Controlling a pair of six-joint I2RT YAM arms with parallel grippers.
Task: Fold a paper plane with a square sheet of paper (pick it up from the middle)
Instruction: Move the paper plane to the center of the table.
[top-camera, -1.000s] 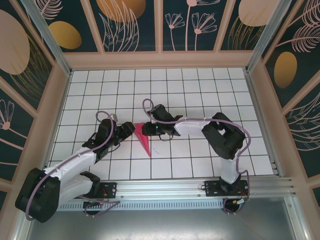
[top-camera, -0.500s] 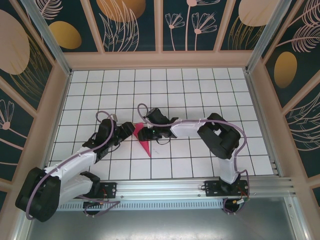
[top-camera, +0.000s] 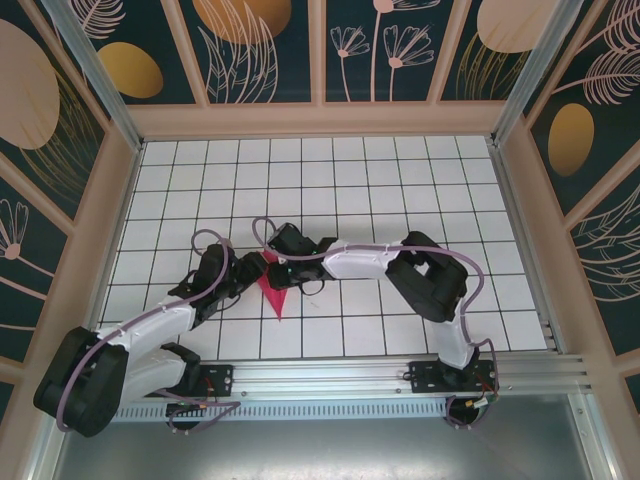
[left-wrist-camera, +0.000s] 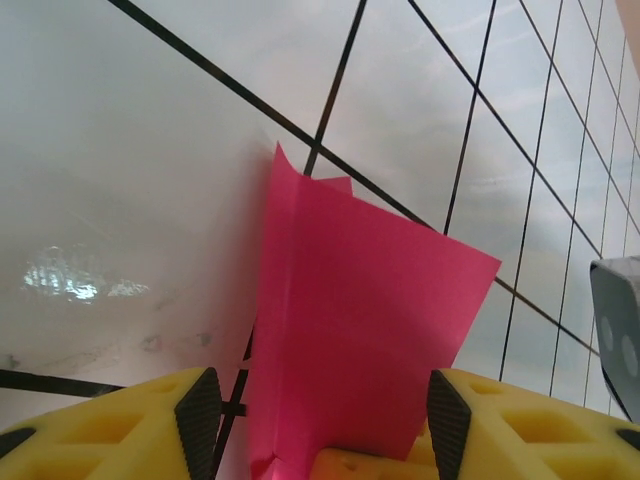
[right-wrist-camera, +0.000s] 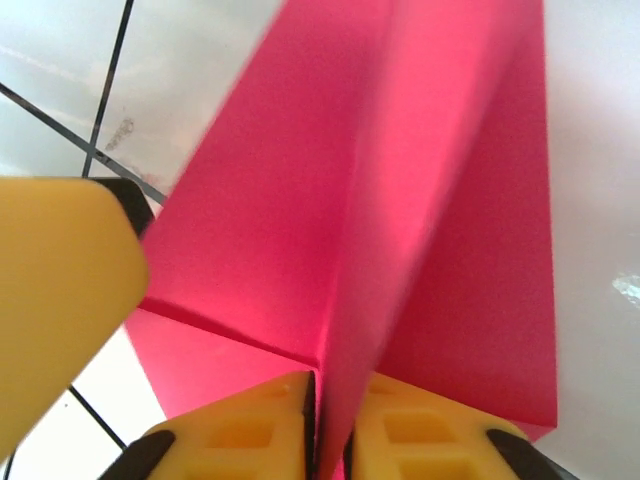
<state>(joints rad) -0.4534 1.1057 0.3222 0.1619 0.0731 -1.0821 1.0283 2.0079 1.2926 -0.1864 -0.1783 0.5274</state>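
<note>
Right claw (right-wrist-camera: 328, 405) pinched the ridge of the slim, pointed red-pink paper plane (right-wrist-camera: 300, 220); left claw (left-wrist-camera: 320, 420) straddled it, spread. Seemingly final creasing; next called for firm pressing.

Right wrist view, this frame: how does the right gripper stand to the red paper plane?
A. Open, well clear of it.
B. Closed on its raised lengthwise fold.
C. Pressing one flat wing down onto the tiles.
B: the right gripper has its two yellow fingers drawn together on either side of the upright fold of the paper plane, with only the paper between them.
</note>
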